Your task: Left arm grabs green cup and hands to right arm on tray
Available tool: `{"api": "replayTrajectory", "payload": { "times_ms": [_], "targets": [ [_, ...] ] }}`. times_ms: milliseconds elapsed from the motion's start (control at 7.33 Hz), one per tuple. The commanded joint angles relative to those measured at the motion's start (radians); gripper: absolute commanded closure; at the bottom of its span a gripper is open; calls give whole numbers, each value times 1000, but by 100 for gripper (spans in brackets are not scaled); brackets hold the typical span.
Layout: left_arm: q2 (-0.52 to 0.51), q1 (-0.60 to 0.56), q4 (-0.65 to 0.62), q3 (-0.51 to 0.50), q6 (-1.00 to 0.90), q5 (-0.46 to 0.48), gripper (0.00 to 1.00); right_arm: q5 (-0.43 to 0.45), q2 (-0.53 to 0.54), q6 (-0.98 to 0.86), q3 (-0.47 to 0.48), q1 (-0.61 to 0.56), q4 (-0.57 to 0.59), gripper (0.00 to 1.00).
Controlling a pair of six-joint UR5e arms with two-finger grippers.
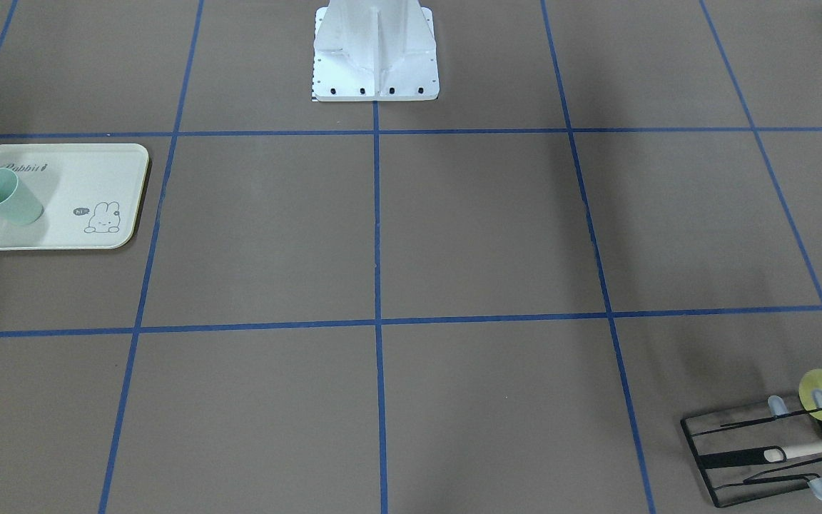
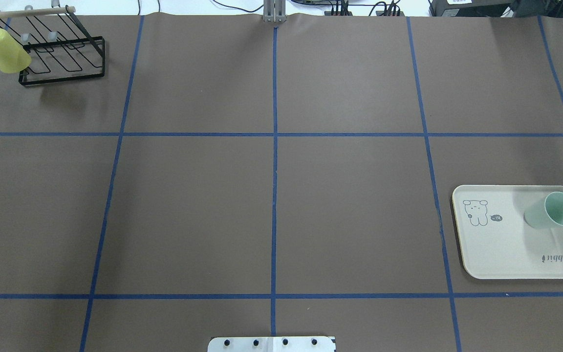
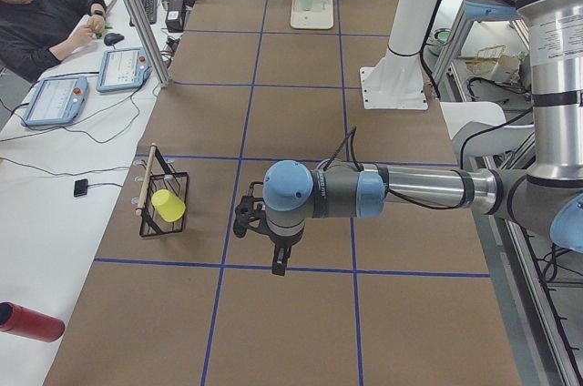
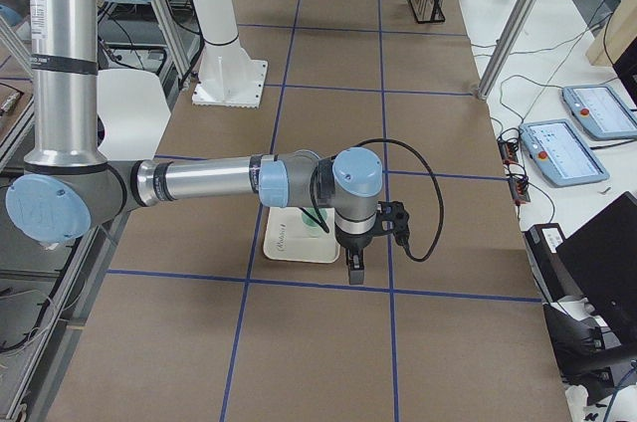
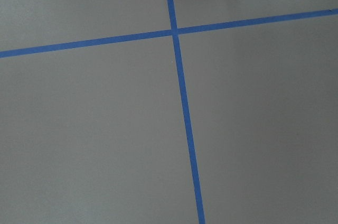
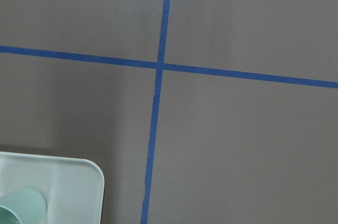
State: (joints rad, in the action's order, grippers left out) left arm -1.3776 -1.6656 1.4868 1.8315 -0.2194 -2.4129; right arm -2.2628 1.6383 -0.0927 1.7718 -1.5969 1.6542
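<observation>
Overhead exterior view recorded the green cup point(image 2: 540, 218) standing upright, mouth up, on the tray point(image 2: 506, 254), at the end bearing the "Rabbit" script and apart from the bunny drawing; the tray lay on the robot's right side of the table point(image 2: 271, 205). The right gripper point(image 4: 355, 271) hung above the table just beside the tray, clear of the cup, while the left gripper point(image 3: 278, 263) hung above the table near the black wire rack point(image 2: 66, 73), which carried the yellow cup point(image 2: 5, 50). Both grippers appeared in the side views only, so it could not be told whether their jaws stood apart or together.
</observation>
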Motion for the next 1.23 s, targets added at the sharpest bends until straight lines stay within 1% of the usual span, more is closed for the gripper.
{"api": "replayTrajectory", "payload": {
  "times_ms": [0,409,682,1091],
  "targets": [
    [0,0,0,0,0,0,0,0,-3,-1,1,0,1,0],
    [0,0,1,-6,-2,0,0,0,-8,8,1,11,1,0],
    [0,0,1,-9,-2,0,0,0,-5,10,-9,12,-49,0],
    [-1,0,1,-12,-2,0,0,-1,-6,11,-9,12,-53,0]
  ]
}}
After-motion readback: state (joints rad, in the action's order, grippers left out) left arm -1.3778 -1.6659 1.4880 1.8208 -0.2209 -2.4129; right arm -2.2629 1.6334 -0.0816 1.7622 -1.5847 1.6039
